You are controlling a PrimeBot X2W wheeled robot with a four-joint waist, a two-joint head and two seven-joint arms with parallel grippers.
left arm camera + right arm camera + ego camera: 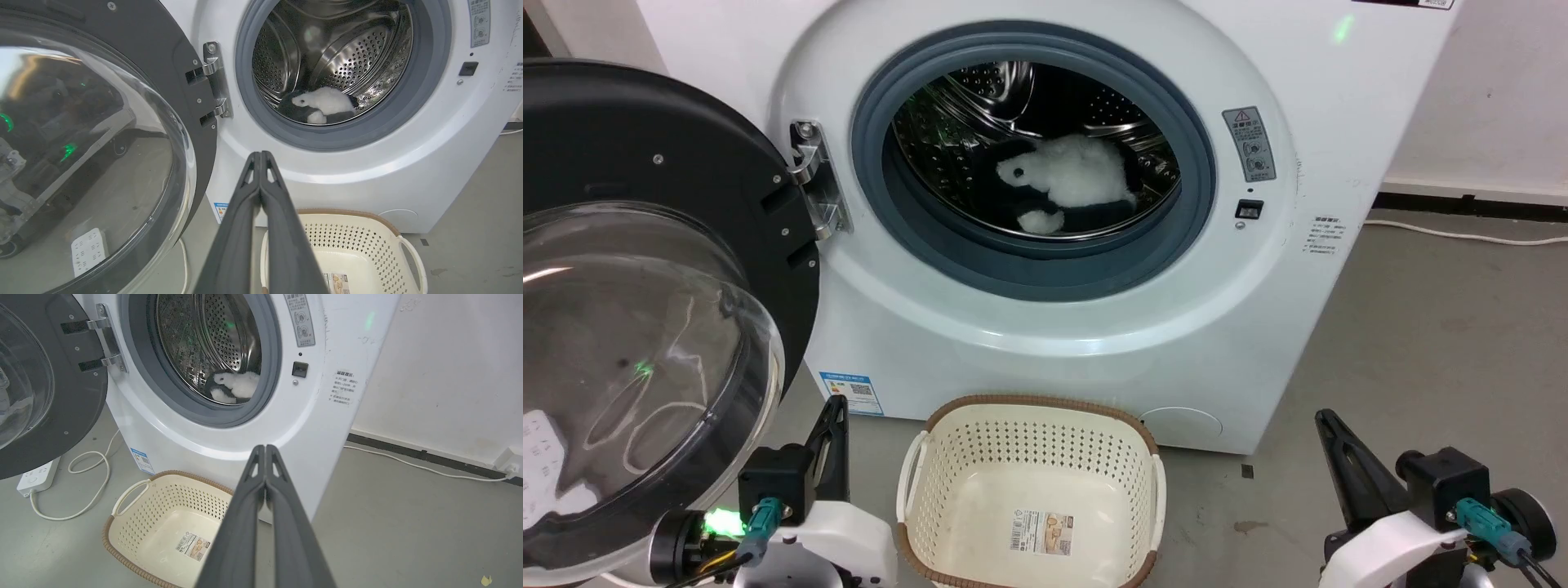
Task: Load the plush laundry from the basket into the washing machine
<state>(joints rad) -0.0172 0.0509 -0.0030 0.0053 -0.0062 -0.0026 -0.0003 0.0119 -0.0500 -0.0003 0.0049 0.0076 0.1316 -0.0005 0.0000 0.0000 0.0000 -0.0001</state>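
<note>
Left gripper [260,157]: clenched, fingers pressed flat together with nothing between them, low beside the basket's left corner and near the open door's clear dome.
Right gripper [265,448]: likewise clenched and carrying nothing, low on the basket's right, apart from it.
Basket [1037,402]: on the floor [1421,327] at the washer's foot; only its label sticker [1045,531] shows on the bottom.
Plush laundry [1078,175]: lying at the bottom of the steel drum, behind the grey gasket [1029,273] — no limb over the lip that I can see.
Washing machine [1339,122]: door [645,139] swung wide to the left.
Step, as I judge it: the load looks done — I'd keep both arms low and back, and take any left-arm move away from the dome, never up into it.
</note>
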